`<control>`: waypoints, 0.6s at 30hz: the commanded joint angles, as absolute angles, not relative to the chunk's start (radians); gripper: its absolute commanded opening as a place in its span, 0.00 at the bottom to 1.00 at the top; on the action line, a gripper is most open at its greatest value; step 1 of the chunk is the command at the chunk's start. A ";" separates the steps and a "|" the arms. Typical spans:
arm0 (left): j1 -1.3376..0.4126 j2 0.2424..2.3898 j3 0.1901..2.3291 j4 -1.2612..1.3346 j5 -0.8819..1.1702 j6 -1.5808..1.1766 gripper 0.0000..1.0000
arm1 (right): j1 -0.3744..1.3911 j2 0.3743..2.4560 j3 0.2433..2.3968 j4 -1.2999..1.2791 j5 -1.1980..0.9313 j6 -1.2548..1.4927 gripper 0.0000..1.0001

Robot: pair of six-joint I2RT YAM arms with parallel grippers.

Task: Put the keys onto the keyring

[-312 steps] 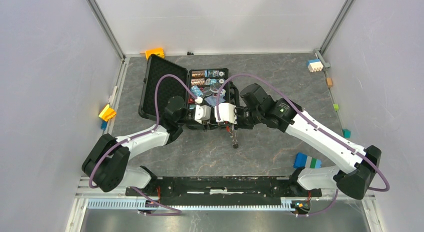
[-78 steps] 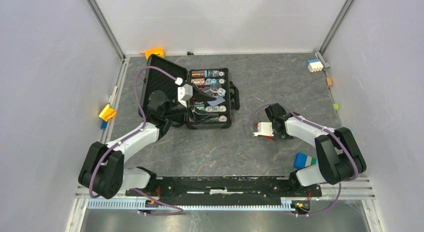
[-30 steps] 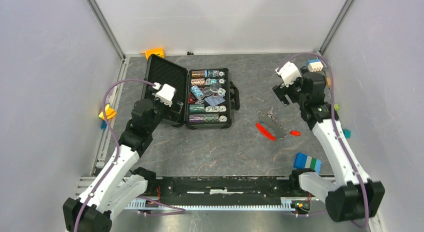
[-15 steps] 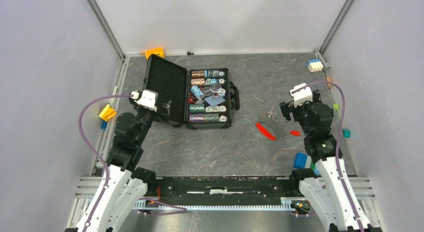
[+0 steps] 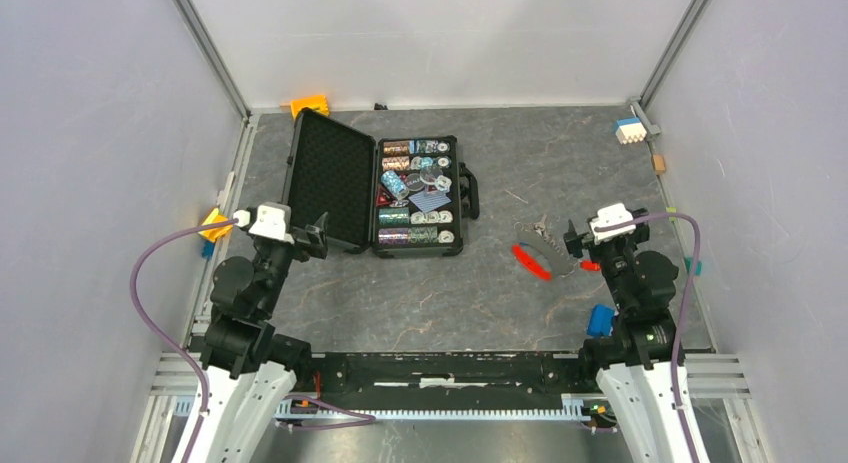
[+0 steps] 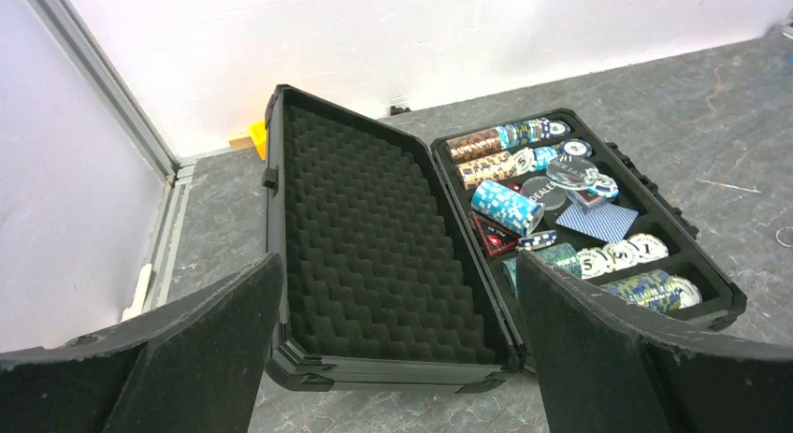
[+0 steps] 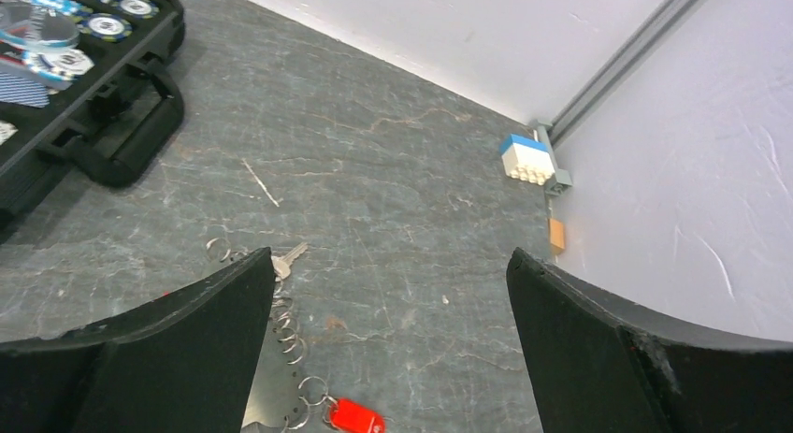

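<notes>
Right of centre on the table, one keyring lies flat, its one long red tag at 7 o'clock.
I count two keys beside it: one red-headed key at 3 o'clock of the tag, one silvery key, head in view. Right gripper hangs wide above them, holding nothing; left gripper gapes equally, facing one open chip case.
</notes>
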State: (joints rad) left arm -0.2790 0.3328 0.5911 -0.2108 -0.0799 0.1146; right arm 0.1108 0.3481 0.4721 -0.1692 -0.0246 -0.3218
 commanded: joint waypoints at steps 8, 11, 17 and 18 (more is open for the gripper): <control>-0.258 0.343 0.576 -0.208 -0.061 0.074 1.00 | 0.108 0.372 0.499 -0.117 -0.165 -0.301 0.98; -0.258 0.355 0.577 -0.215 -0.051 0.078 1.00 | 0.109 0.398 0.513 -0.116 -0.169 -0.295 0.98; -0.258 0.361 0.576 -0.230 -0.037 0.086 1.00 | 0.108 0.422 0.525 -0.122 -0.189 -0.287 0.98; -0.258 0.362 0.574 -0.232 -0.034 0.088 1.00 | 0.107 0.422 0.525 -0.122 -0.190 -0.288 0.98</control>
State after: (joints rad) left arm -0.2638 0.3576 0.5819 -0.2340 -0.0547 0.1024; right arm 0.1101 0.4187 0.4767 -0.1524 -0.1650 -0.3069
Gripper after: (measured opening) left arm 0.996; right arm 0.979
